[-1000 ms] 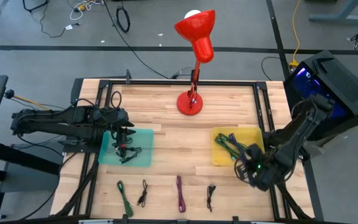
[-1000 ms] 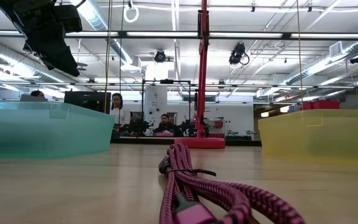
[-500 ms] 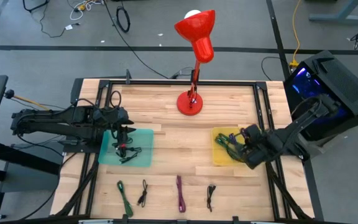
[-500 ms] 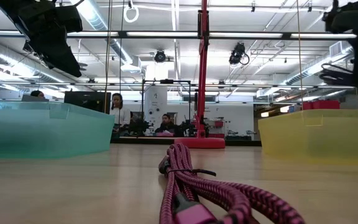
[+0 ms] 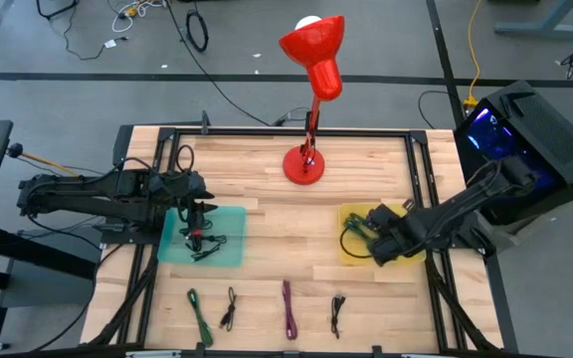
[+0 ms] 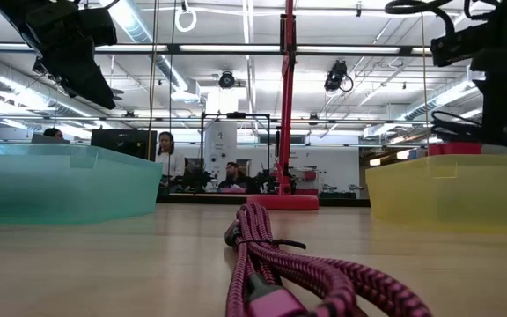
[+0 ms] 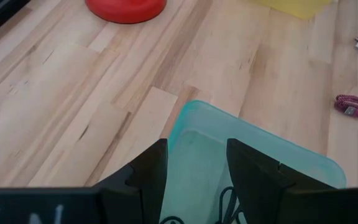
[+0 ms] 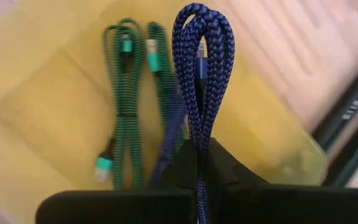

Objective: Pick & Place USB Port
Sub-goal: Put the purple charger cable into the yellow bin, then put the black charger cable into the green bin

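- Along the near edge of the wooden table [image 5: 267, 224] I see four loose bundled cables in a row: a green cable [image 5: 199, 315], a black cable [image 5: 229, 308], a braided magenta cable [image 5: 288, 308] and a second black cable [image 5: 337, 314]. Bare planks lie between them, open room for moving.
- In the low view the magenta cable [image 6: 280, 269] fills the foreground, its woven sheath coarse and ropy.
- My right gripper [image 5: 378, 245] hangs over the yellow tray [image 5: 354, 254] at the table's right side. Its fingers are clamped tight on a folded blue braided cable [image 8: 199, 68] — the loop stands up past the fingertips.
- In the yellow tray [image 8: 42, 112] below it lie green braided cables [image 8: 126, 106] with metallic green plugs.
- My left gripper [image 5: 196, 217] sits above the teal tray [image 5: 229, 249] on the left, fingers [image 7: 149, 171] parted a moderate way and gripping nothing. Black cable [image 5: 205, 245] lies in that translucent, round-cornered tray.
- Farther back, the red lamp [image 5: 311, 75] stands on its round base at the middle of the far side, clear wood on both sides.
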`<control>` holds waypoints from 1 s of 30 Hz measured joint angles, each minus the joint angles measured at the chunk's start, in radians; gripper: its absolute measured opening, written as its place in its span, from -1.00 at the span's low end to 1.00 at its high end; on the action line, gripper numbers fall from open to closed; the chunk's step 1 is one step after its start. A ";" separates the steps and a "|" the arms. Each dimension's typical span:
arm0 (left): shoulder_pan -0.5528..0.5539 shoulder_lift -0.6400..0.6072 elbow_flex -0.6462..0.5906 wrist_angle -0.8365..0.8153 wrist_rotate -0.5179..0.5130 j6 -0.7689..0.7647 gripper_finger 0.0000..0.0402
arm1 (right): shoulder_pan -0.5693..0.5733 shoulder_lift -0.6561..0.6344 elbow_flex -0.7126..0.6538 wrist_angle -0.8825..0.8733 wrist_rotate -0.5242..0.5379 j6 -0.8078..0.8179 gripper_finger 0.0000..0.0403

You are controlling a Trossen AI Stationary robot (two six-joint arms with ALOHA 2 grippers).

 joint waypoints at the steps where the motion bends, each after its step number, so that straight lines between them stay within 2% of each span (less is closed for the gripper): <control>1: 0.000 0.000 0.000 0.000 0.000 0.000 -0.14 | 0.000 0.009 0.000 0.016 -0.001 -0.005 -0.98; 4: 0.000 0.000 0.000 0.000 0.000 0.000 -0.14 | 0.000 0.023 0.000 0.050 -0.002 0.009 -0.85; 13: 0.000 0.000 0.000 0.000 0.000 0.000 -0.14 | -0.011 0.018 0.000 0.054 0.024 0.025 -0.21; 17: 0.000 0.000 0.000 0.000 0.000 0.000 -0.14 | -0.027 0.018 0.001 0.057 0.023 0.029 -0.02; 24: 0.000 0.000 0.000 0.024 -0.003 0.000 -0.14 | -0.079 0.017 0.070 0.148 0.029 -0.036 0.02; 28: 0.000 0.000 0.000 0.024 -0.003 -0.001 -0.14 | -0.085 0.017 0.111 0.293 0.022 -0.128 -0.03; 30: 0.000 0.000 0.000 0.024 -0.003 -0.006 -0.14 | -0.085 0.018 0.112 0.409 -0.024 -0.177 -0.06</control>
